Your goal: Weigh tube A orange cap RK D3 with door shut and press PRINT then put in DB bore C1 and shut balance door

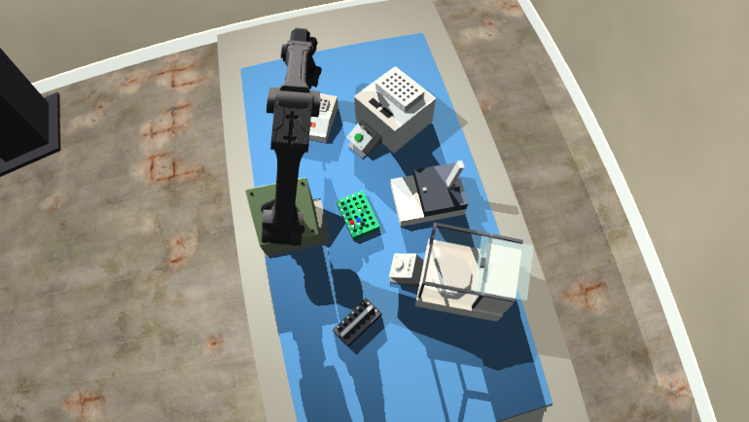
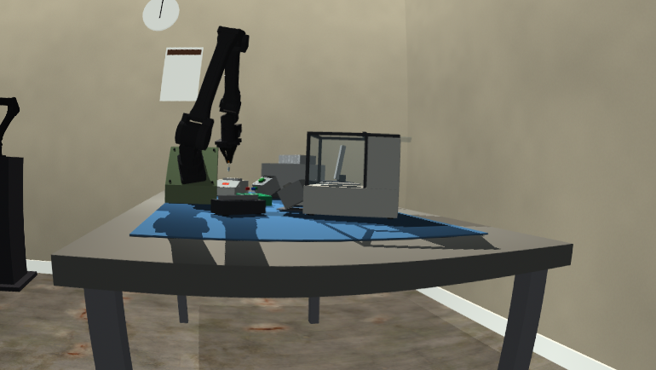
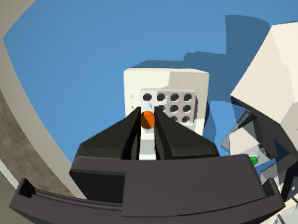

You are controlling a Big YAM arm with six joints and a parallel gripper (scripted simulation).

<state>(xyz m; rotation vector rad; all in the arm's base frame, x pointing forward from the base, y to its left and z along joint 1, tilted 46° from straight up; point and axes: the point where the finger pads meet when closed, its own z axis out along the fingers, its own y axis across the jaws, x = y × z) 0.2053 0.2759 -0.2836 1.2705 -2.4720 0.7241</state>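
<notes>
My gripper point(image 2: 228, 160) point(image 3: 147, 112) is shut on tube A point(image 2: 228, 168) by its orange cap. The tube hangs upright, its lower end a little above the dry block point(image 1: 321, 130) point(image 2: 234, 186) point(image 3: 170, 80). In the wrist view the far-left bore, C1 point(image 3: 147, 97), shows dark and empty just beyond the tube; fingers and tube hide part of column 1. The balance point(image 1: 461, 309) point(image 2: 350, 200) has its door point(image 1: 525, 266) slid back, open, and its pan point(image 1: 455, 269) is empty. The white PRINT key point(image 1: 398, 263) is on its front console; no lit green lamp is discernible.
The green rack point(image 1: 371, 229) point(image 2: 265, 199) holds a red-capped and a blue-capped tube. The mixer point(image 1: 411, 125) stands close right of the dry block. The spectrophotometer point(image 1: 443, 193) has its lid raised. The magnet block point(image 1: 357, 322) point(image 2: 238, 206) stands to the front left of the balance.
</notes>
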